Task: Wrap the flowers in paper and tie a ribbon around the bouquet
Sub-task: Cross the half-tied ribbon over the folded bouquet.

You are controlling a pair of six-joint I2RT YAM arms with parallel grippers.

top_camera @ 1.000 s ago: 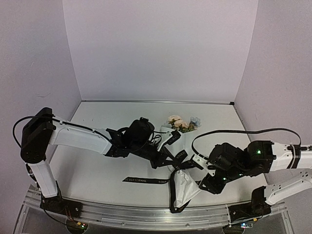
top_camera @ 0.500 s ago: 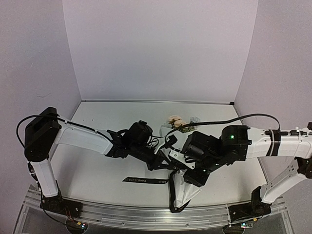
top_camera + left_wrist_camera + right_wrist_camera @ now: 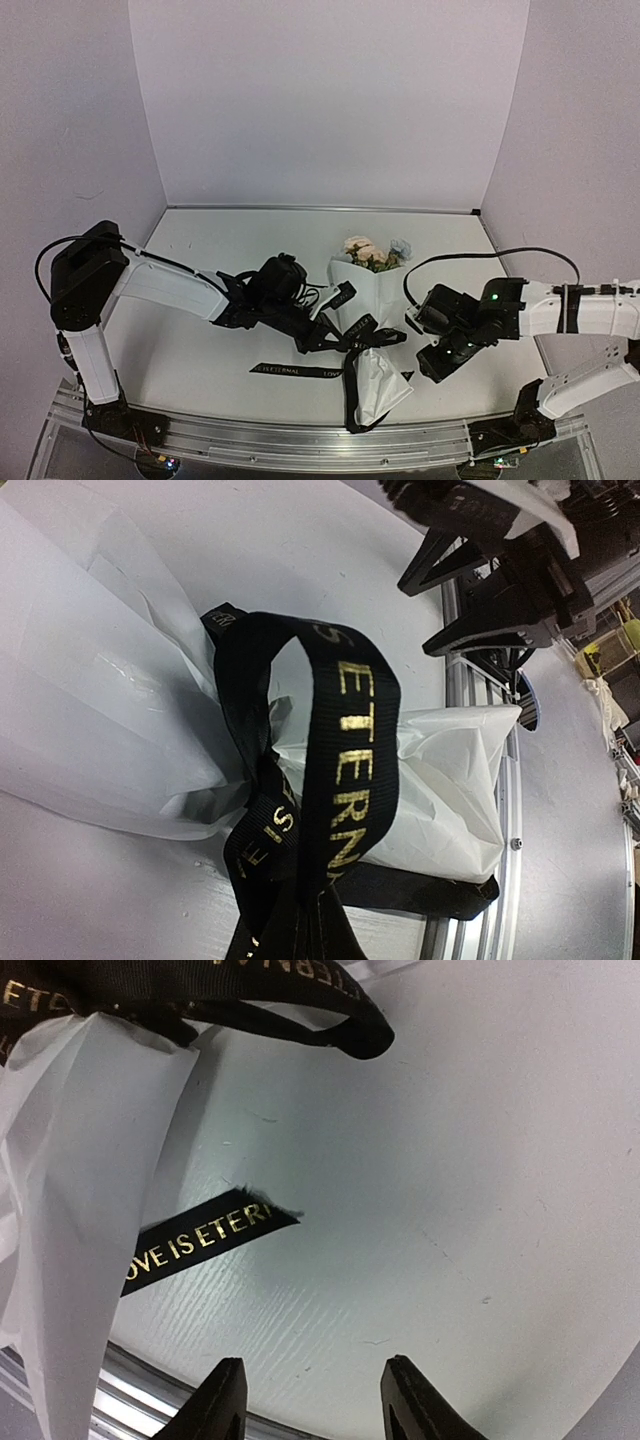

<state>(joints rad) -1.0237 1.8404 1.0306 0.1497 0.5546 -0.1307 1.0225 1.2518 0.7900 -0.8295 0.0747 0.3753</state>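
black ribbon point(image 3: 352, 730) loops around the wrapped bouquet point(image 3: 100, 680).

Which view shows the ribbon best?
Left wrist: the ribbon fills the frame, looped around the gathered paper, lettering readable. Top external shows it small, one tail flat on the table. Right wrist catches only a loop and a cut end.

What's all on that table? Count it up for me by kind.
robot arms: 2, the left arm and the right arm
flowers, one bunch: 1
paper: 1
ribbon: 1, as far as I can tell
Total: 5
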